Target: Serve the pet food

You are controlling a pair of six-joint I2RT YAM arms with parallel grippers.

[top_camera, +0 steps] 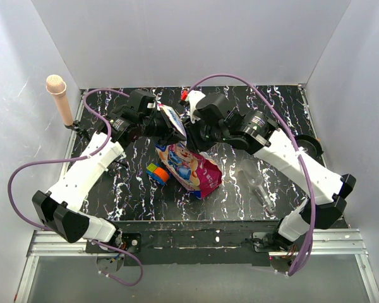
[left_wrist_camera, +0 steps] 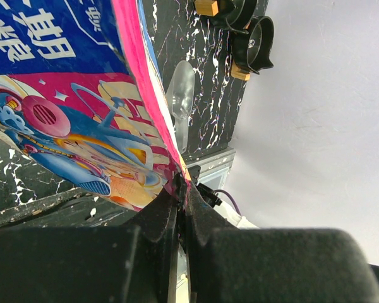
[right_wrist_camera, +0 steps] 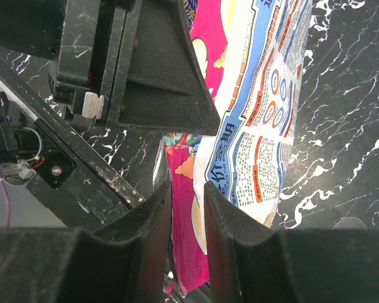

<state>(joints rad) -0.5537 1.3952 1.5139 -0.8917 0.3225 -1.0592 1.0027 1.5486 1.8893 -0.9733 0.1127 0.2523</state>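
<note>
Two claws meet at the top of the pet food bag (top_camera: 191,169), which lies near the clear scoop (top_camera: 256,180), on the side toward the left arm. The bag's long side runs from that lifted top down toward the arms' bases. The left gripper (left_wrist_camera: 182,184) is pinched tight on the pink top edge. The right gripper (right_wrist_camera: 188,189) has a finger on each side of the same edge, a little apart; I cannot tell if it squeezes the bag. Both claws are equally near. No kibble shows, and the claws hide whether the bag is open.
</note>
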